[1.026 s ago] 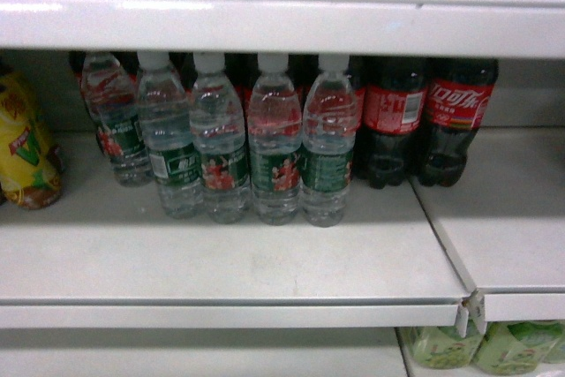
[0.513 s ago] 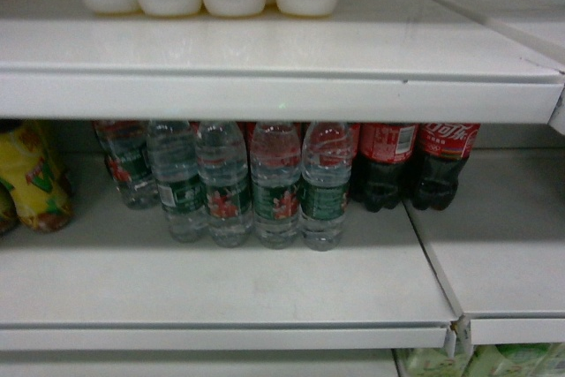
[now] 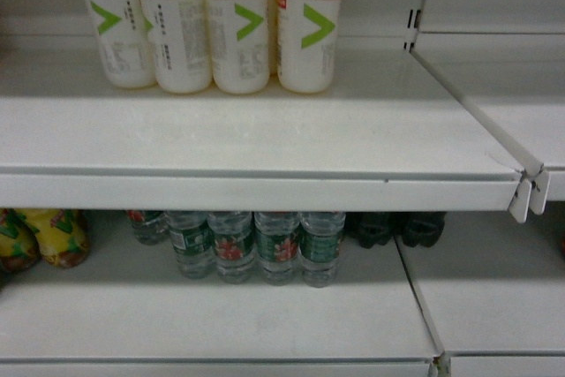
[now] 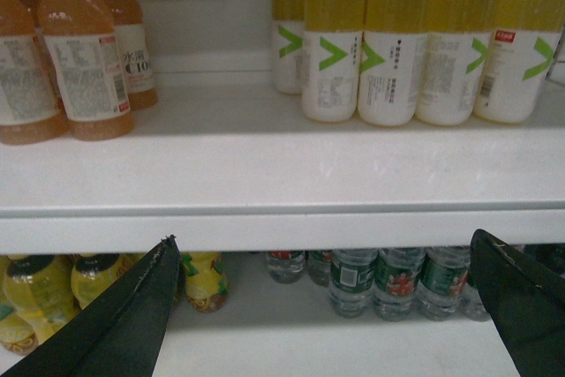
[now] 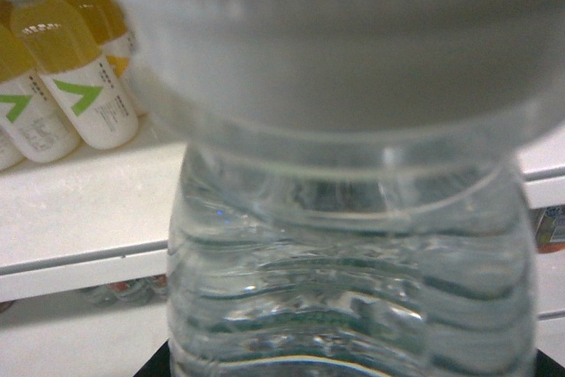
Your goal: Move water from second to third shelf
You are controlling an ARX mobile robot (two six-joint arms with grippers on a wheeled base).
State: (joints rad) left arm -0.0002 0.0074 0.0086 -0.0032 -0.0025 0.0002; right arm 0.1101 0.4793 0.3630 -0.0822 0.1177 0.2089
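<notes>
Your right pincer's fingers show at the bottom corners, holding the water bottle [image 5: 353, 218], which fills its wrist view, cap close to the lens, in front of the upper shelf [image 5: 79, 209]. Your left pincer [image 4: 327, 306] stands wide apart, holding nothing, before that shelf's edge. Yellow drink bottles [image 3: 238, 24] stand on it; more water bottles [image 3: 265, 245] sit below.
</notes>
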